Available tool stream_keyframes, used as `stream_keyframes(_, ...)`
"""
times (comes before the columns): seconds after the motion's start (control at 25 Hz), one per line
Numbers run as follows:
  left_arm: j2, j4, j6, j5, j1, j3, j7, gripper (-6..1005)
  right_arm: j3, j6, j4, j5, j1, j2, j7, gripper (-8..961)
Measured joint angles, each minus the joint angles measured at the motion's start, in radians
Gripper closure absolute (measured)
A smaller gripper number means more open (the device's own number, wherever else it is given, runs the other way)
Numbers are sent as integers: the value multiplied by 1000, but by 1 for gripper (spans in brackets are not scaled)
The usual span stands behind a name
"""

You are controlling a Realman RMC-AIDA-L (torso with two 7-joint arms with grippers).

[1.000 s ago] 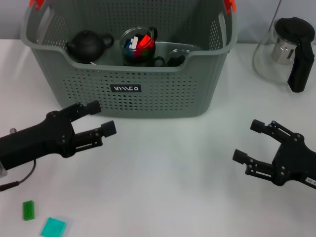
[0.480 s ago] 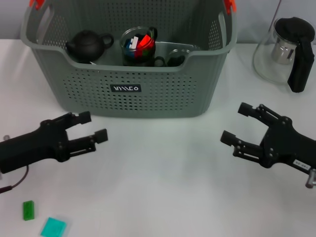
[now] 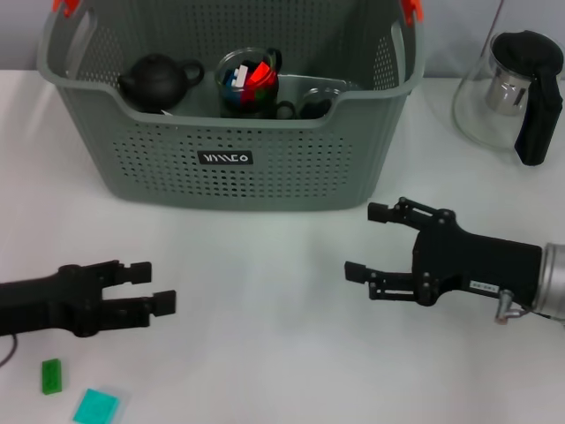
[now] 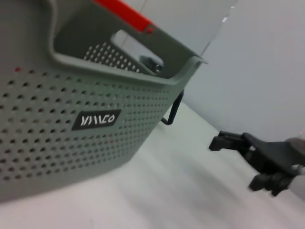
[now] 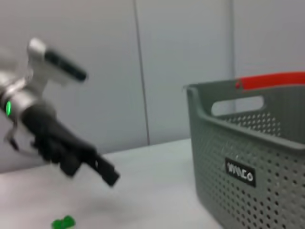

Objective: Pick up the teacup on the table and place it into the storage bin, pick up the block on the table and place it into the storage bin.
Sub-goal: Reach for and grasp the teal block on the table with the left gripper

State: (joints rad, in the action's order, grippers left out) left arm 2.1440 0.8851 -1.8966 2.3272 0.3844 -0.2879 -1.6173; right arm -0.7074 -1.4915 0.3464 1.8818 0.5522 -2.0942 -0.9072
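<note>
Up in the head view, you see the grey-green perforated plastic storage bin across the upper middle of the frame, holding a dark round teapot, a glass teacup filled with red, blue and white blocks, and another clear glass cup beside it. At the lower left, your black left gripper hovers over the white table with its fingers spread and nothing between them. Right of centre, your black right gripper is likewise spread and empty, just below the bin's front wall. A small green block and a flat teal piece lie at the lower left corner. A glass pitcher with a black handle stands at the upper right.

From the left wrist, you see the bin's labelled wall filling the left, with the right gripper at the lower right.

From the right wrist, the bin sits at the right, the left gripper's arm at the left, the green block at the bottom edge.
</note>
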Motion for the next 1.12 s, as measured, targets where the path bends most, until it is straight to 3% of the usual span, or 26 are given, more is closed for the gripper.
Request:
stream_keyframes(0.28,14,320,-138,59,-1,-71,-258,192,9,-1,21,5,7,1,-1,11)
stream_keyframes(0.56,-9,517,-163,157,8,-308,-510,228,-4,5,17,9,8,-1,0,12)
stream_keyframes(0.72,-14,562,-168,181,24,-362,-601,228,-4,4,17,10,1,-1,0,12)
stream_keyframes(1.12,-23,534,-169,217,33,-342,-963,230,-12,-6,14,11,-17,-1,0,12)
